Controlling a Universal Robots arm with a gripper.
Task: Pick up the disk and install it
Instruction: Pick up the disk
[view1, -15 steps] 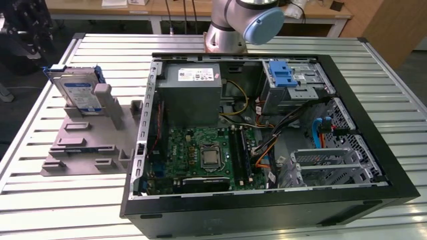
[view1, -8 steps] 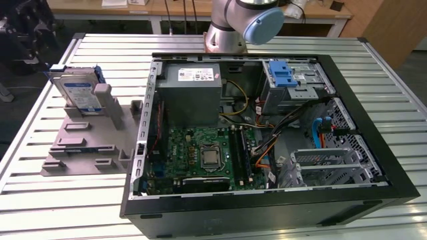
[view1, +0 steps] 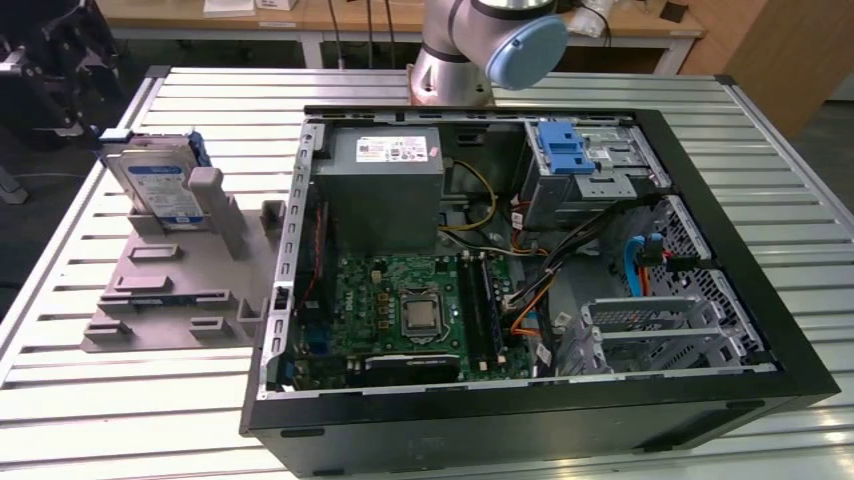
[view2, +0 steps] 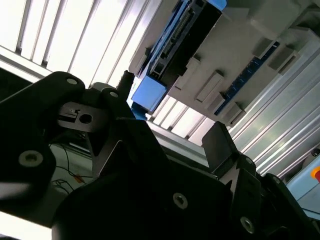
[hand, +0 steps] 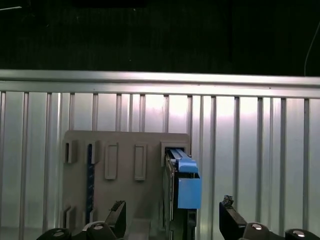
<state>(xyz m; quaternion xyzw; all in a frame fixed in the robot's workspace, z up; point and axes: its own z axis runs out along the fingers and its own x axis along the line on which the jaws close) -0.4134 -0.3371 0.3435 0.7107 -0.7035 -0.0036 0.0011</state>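
The disk stands on edge in a grey slotted holder on the slatted counter, to the exterior view's left of the open computer case. In the first wrist view the hand is spread, with one finger on each side of the disk's blue-capped edge and clear of it.

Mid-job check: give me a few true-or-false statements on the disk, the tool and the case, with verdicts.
1. The disk stands on edge in the grey holder. True.
2. The tool is shut on the disk. False: in both wrist views it is open and holds nothing.
3. The disk sits inside the case. False: it is in the holder on the table, to the exterior view's left of the case.
4. The case lies open with the motherboard showing. True.
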